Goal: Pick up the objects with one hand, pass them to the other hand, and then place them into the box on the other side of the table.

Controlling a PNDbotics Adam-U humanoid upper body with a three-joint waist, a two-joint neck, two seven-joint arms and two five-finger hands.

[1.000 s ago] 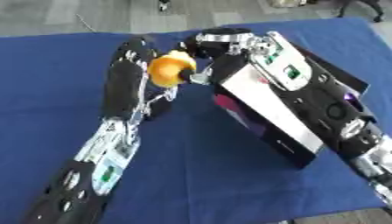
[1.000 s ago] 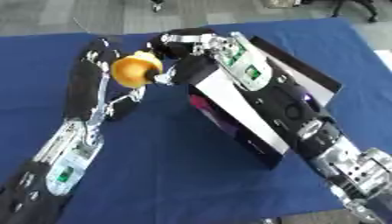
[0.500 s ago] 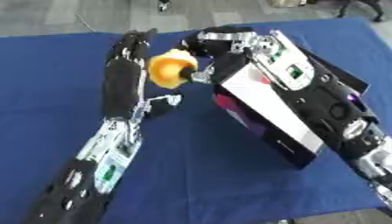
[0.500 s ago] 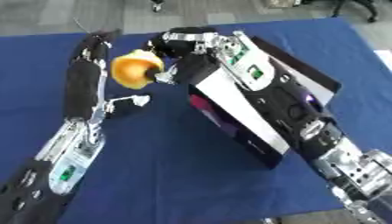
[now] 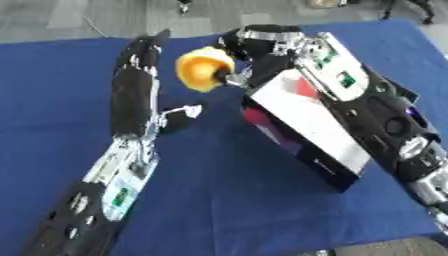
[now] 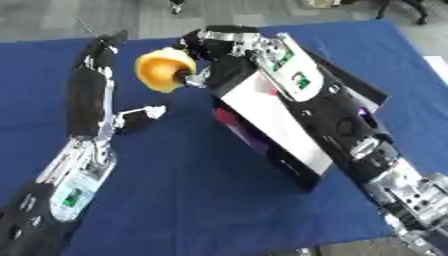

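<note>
Blue-clothed bench (image 5: 219, 200): right hand (image 6: 214, 47), fingers curled on the orange bowl (image 6: 164, 69), holds it beside the straight-fingered, empty left hand (image 5: 140, 75), above the box (image 5: 306, 130); a sound handover likely needs the receiving fingers closed before release.

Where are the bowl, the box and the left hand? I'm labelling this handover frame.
bowl (image 5: 203, 69): left eye view, on its orange-yellow front.
box (image 5: 302, 122): left eye view, on its white side panel.
left hand (image 5: 138, 75): left eye view, on the black back of the hand.
</note>
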